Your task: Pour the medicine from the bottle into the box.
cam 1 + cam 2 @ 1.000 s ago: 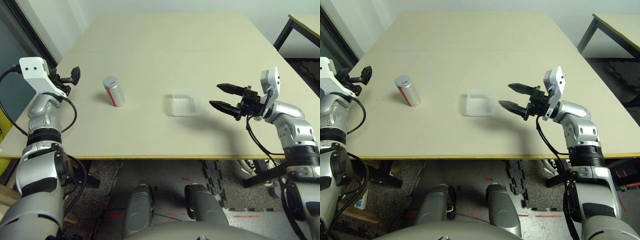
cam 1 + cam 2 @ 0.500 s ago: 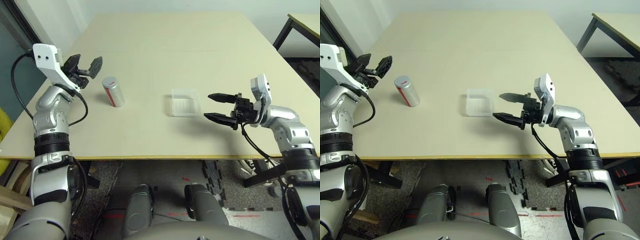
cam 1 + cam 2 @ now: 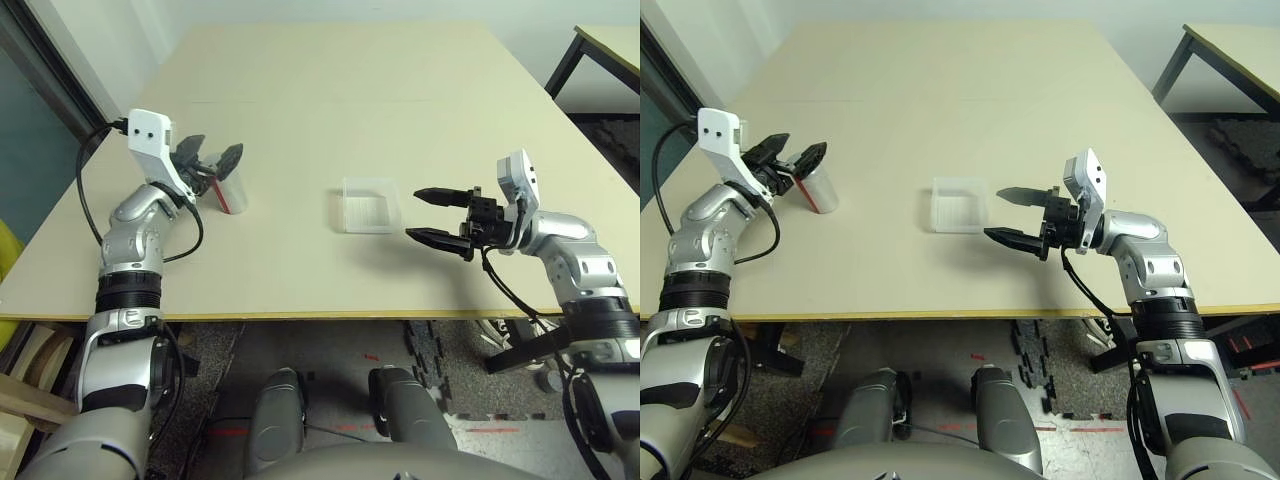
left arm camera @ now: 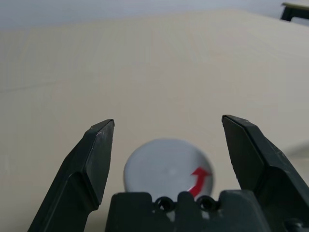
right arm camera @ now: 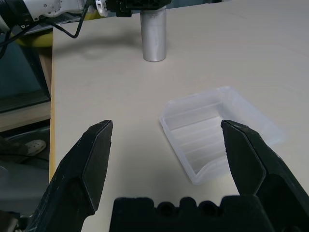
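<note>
The worktop (image 3: 300, 90) carries two task items, both toward its near edge. The box (image 3: 370, 205) lies flat near the middle of that edge's span, a thin clear plastic tray with low ribbed walls; it is judged very light and liable to slide if struck. The bottle (image 3: 818, 190) stands upright toward the left edge, well apart from the box; it appears rigid, smooth-walled and small, so judged light and somewhat slippery, best taken across the mid-body below the mouth, where a squeeze will not tip it. The left pincer (image 3: 212, 161) is spread wide, its fingers (image 4: 94, 159) standing either side of the bottle's top without visible contact. The right pincer (image 3: 430, 215) is likewise spread and holds nothing, hovering just beside the box on the right. The medicine cannot be seen; presumably inside the bottle.
</note>
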